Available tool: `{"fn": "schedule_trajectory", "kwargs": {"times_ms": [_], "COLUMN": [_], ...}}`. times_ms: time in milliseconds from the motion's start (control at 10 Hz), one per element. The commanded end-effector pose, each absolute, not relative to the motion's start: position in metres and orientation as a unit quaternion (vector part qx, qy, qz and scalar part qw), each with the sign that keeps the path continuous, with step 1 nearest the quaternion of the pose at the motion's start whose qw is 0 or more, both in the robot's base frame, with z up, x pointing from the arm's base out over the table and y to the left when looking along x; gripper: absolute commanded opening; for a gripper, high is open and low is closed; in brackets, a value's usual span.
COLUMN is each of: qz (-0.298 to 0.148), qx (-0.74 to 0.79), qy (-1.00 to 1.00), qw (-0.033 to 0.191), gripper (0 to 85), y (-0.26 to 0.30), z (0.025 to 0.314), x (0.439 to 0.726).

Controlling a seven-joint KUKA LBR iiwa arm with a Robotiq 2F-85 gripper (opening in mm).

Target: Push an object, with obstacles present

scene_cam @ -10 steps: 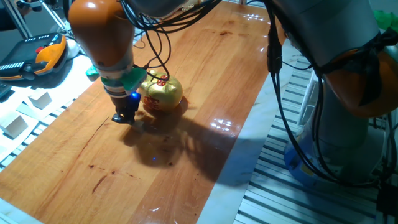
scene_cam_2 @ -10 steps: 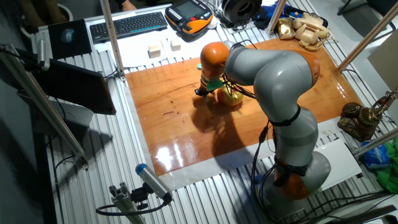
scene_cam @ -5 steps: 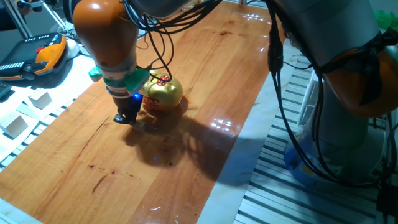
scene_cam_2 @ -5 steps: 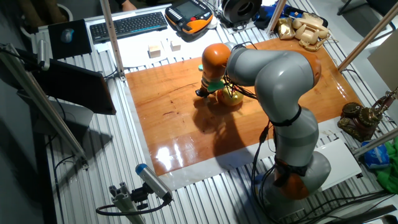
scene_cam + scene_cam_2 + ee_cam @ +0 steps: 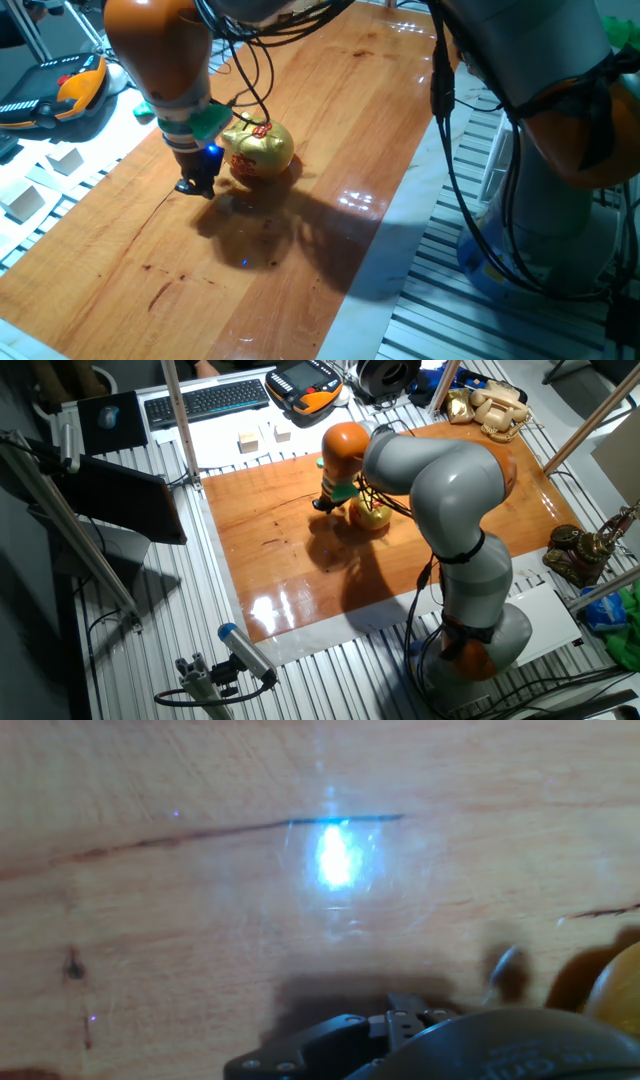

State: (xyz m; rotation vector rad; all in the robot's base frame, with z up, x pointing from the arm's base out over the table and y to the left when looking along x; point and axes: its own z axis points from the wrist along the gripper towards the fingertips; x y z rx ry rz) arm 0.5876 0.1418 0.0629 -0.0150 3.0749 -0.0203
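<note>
Standing low over the wooden counter (image 5: 330,150), the gripper (image 5: 195,186) sets its dark tip at or just above the surface, immediately beside the gold piggy bank (image 5: 258,152). In one fixed view the piggy bank lies toward the far half of the counter, well clear of the long edges, with red markings on its back and cables draped across its top. The orange wrist segment (image 5: 158,50) rises directly above the gripper, and a small blue light glows on the hand near the tip.

The other fixed view shows the same arrangement from the opposite side: gripper (image 5: 322,504) beside piggy bank (image 5: 368,515), both in the half of the counter nearest the keyboard (image 5: 208,399), with the grey arm (image 5: 440,480) arching over them. Pale wooden blocks (image 5: 248,441) sit off the counter, beyond that edge.

The hand view looks down on bare wood grain with a bright reflected spot; part of the gold piggy bank (image 5: 615,1000) appears at the lower right corner. The jaws are closed. The tiny tan cube cannot be made out in these pictures.
</note>
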Motion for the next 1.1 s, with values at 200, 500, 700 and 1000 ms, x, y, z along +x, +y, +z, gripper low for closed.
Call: {"fn": "schedule_trajectory", "kwargs": {"times_ms": [200, 500, 700, 1000], "qz": [-0.014, -0.012, -0.020, -0.018], "qx": [0.001, -0.008, -0.014, -0.024], "qy": [0.999, 0.999, 0.999, 0.999], "qw": [0.043, 0.042, 0.035, 0.035], "gripper": [0.0, 0.0, 0.0, 0.0], "y": [0.138, 0.126, 0.122, 0.115], "z": [0.092, 0.116, 0.136, 0.144], "x": [0.599, 0.604, 0.605, 0.604]}}
